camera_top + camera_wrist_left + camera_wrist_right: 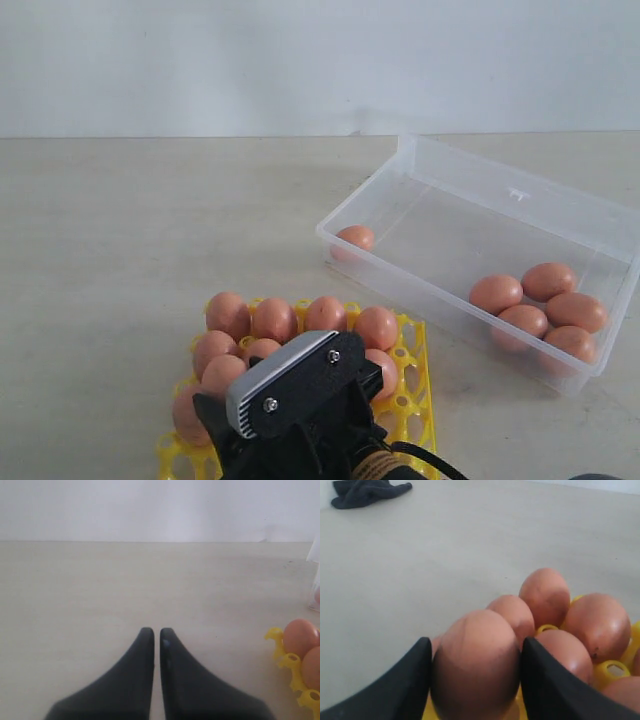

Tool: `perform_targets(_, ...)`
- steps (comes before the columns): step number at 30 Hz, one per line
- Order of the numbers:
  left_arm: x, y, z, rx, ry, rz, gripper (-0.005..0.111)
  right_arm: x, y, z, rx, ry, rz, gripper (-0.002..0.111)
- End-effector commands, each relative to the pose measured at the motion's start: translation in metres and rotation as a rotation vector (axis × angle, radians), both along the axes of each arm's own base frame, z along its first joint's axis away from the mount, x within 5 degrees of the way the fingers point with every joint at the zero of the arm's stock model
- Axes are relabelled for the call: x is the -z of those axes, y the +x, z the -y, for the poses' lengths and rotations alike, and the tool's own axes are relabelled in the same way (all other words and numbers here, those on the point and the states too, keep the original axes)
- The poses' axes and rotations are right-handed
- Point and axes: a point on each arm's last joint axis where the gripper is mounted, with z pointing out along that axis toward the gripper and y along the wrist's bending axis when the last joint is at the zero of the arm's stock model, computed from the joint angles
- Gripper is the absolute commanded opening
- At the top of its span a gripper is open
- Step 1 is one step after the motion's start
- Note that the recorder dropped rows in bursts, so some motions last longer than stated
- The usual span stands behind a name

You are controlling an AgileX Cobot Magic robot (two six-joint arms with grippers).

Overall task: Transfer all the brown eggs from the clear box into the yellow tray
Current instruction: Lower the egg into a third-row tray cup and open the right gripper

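Observation:
The yellow tray point(415, 385) sits at the near edge of the table with several brown eggs point(274, 320) in its cups. My right gripper point(476, 647) is low over the tray's near left part, shut on a brown egg point(477, 685) that fills the space between both fingers. In the exterior view the gripper hides only part of that egg. The clear box point(430, 160) lies to the right; it holds several eggs point(545, 300) in its near right corner and one point(355, 238) at its left end. My left gripper point(153, 632) is shut and empty over bare table left of the tray point(280, 645).
A dark cloth point(367, 491) lies on the table far off in the right wrist view. A white wall backs the table. The box's near left corner is close to the tray's far right corner.

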Motion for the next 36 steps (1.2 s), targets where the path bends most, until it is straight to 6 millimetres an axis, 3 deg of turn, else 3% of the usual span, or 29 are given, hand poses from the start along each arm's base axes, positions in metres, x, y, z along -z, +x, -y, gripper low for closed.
perform_targets(1,-0.002,0.000,0.000,0.001,-0.015,0.015,0.004,-0.001,0.000,0.001,0.014,-0.003,0.010,0.000)
perform_targets(11,-0.002,0.000,0.000,0.001,-0.015,0.015,0.004,-0.014,0.003,0.001,0.010,-0.006,0.198,0.000)
perform_targets(16,-0.002,0.000,0.000,0.001,-0.015,0.015,0.004,-0.012,0.006,0.006,0.093,0.069,0.125,0.000)
perform_targets(21,-0.002,0.000,0.000,0.001,-0.015,0.015,0.004,0.003,0.006,0.006,0.139,0.184,-0.012,0.000)
perform_targets(31,-0.002,0.000,0.000,0.001,-0.015,0.015,0.004,0.012,-0.001,0.000,0.063,0.150,-0.020,0.000)
perform_targets(36,-0.002,0.000,0.000,0.001,-0.015,0.015,0.004,0.015,-0.022,-0.004,0.102,0.064,0.009,0.000)
